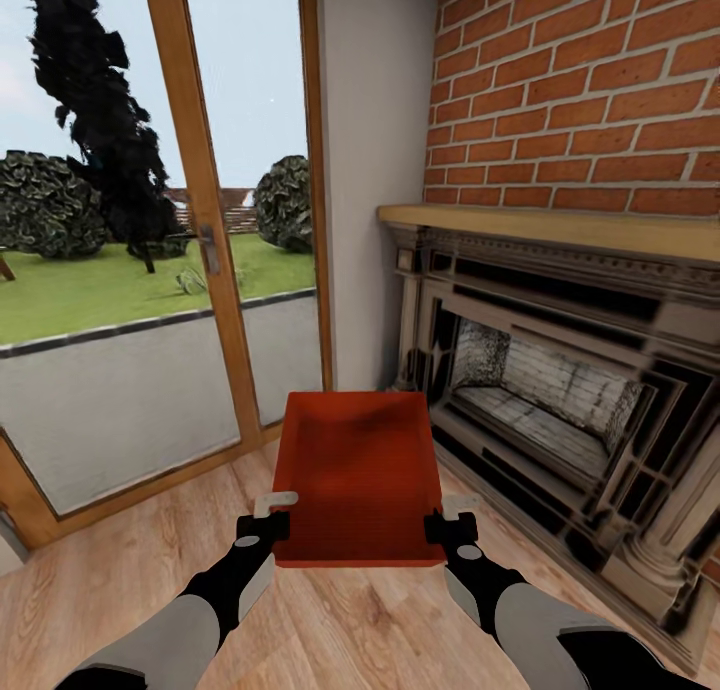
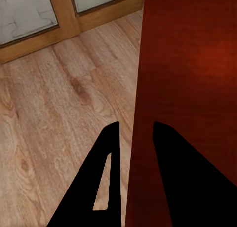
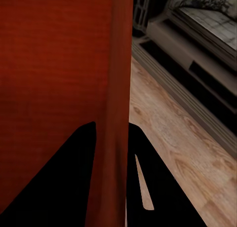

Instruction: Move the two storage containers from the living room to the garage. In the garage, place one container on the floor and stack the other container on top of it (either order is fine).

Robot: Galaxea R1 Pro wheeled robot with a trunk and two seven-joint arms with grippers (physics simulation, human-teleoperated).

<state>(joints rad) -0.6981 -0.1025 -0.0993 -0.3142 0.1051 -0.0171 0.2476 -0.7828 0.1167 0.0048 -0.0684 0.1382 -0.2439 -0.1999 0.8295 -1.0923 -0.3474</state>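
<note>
Both arms reach forward, roughly parallel, forearms low over the wood plank floor [image 1: 130,560]. Left gripper [image 1: 272,518] pinches the storage container [image 1: 360,470] on its left wall, fingers [image 2: 106,177] straddling the rim; right gripper [image 1: 448,520] clamps the right wall likewise, fingers [image 3: 79,172] either side. Container held off the floor, between glass door [image 1: 200,240] and brick fireplace [image 1: 560,370].

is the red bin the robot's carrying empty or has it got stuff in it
Empty. In the head view the storage container, held between the left claw and right claw, shows only its bare orange-red inner bottom.
</note>
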